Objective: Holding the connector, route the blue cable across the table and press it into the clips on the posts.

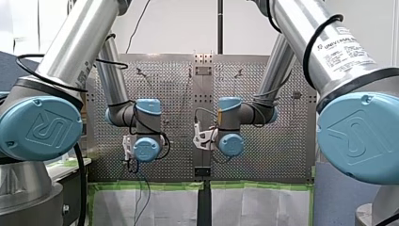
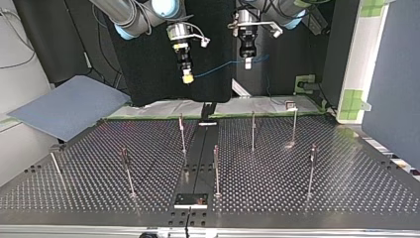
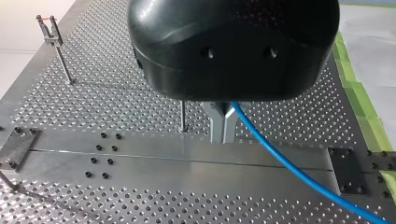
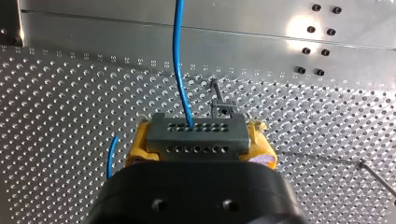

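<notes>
In the right wrist view my right gripper (image 4: 198, 140), with yellow pads (image 4: 138, 142), is shut on a grey multi-hole connector (image 4: 196, 127). The blue cable (image 4: 179, 60) leaves the connector's face and runs ahead over the perforated table. The left wrist view shows my left gripper (image 3: 222, 134) with metal fingers shut on the blue cable (image 3: 299, 173), which trails off to one side. In the top view both grippers hang high behind the table, my right gripper (image 2: 187, 77) at the left and my left gripper (image 2: 247, 63) at the right. The cable (image 2: 223, 66) spans the gap between them.
Several thin posts with clips stand on the table, among them post (image 2: 182, 133), post (image 2: 253, 130) and post (image 2: 216, 168). A flat metal rail (image 2: 200, 148) runs down the middle to a black plate (image 2: 190, 200). A grey-blue board (image 2: 69, 106) lies at the top view's left.
</notes>
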